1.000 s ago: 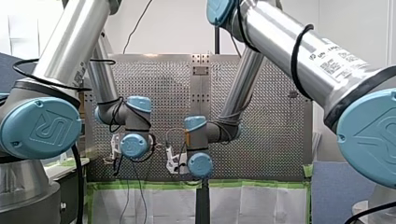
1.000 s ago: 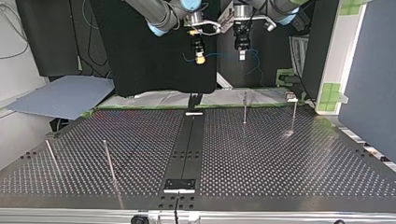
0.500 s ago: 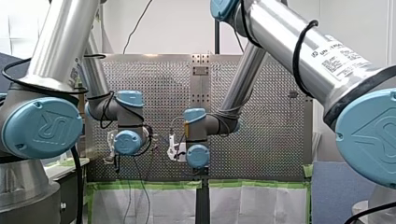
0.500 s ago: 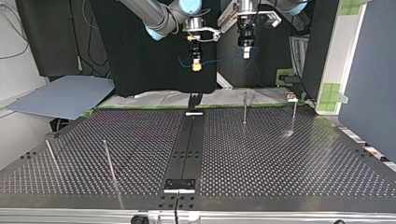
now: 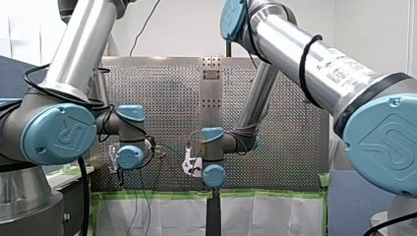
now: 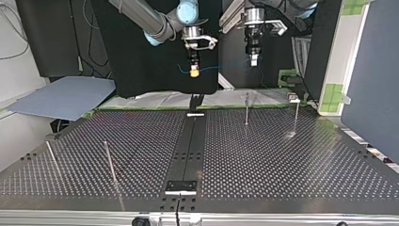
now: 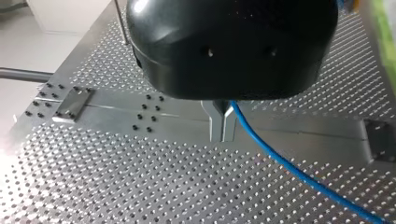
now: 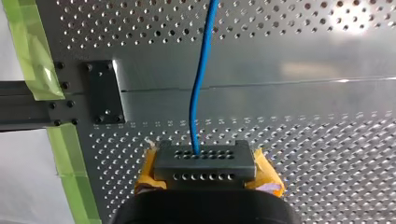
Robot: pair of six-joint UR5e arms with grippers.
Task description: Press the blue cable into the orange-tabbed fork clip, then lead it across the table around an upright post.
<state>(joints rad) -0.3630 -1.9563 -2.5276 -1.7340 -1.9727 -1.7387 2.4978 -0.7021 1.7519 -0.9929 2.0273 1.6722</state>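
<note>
My left gripper [image 7: 223, 126]: metal fingers [image 7: 216, 122] pinched shut on blue cable [image 7: 299, 175]. My right gripper [image 8: 203, 158]: yellow pads [image 8: 267, 173] clamped on it too. Both high in top view's upper middle, cable strung between, well above perforated table [image 6: 282, 160]. Orange-tabbed clip not in sight. Best: lower level, span taut, cable over clip slot.

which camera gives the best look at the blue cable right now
The right wrist view: the blue cable runs unbroken from my right gripper out over the table. The left wrist view shows a length leaving my left gripper. The top view shows only a thin strand between both grippers; the front view barely shows it.
</note>
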